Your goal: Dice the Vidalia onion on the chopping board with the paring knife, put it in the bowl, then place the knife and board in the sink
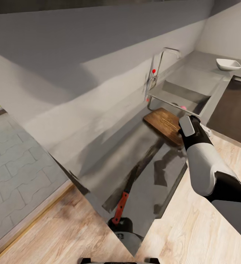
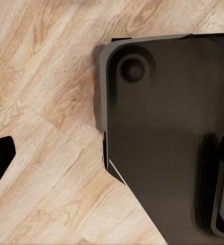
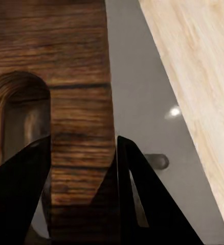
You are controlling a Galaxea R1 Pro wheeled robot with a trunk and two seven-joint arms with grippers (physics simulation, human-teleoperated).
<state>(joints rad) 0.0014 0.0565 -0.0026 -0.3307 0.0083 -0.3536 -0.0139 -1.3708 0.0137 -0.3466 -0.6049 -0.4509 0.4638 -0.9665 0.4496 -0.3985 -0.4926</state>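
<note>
I cannot read any text, label, brand or number in these pictures. The chopping board (image 1: 163, 125) shows only its wood grain, and the bowl (image 1: 228, 64) and my bench (image 1: 142, 161) are plain. The only marks are small red dots on the tap (image 1: 154, 71), and they carry no letters.

My right pincer (image 3: 84, 168) straddles the end strip of the chopping board (image 1: 162, 124), one finger through the slot handle. Just behind the board, the sink (image 1: 186, 91) lies open, though the tap (image 1: 160, 64) rises by the wall. Bare worktop (image 1: 109, 157) runs between the board and the knife (image 1: 122, 205).
</note>
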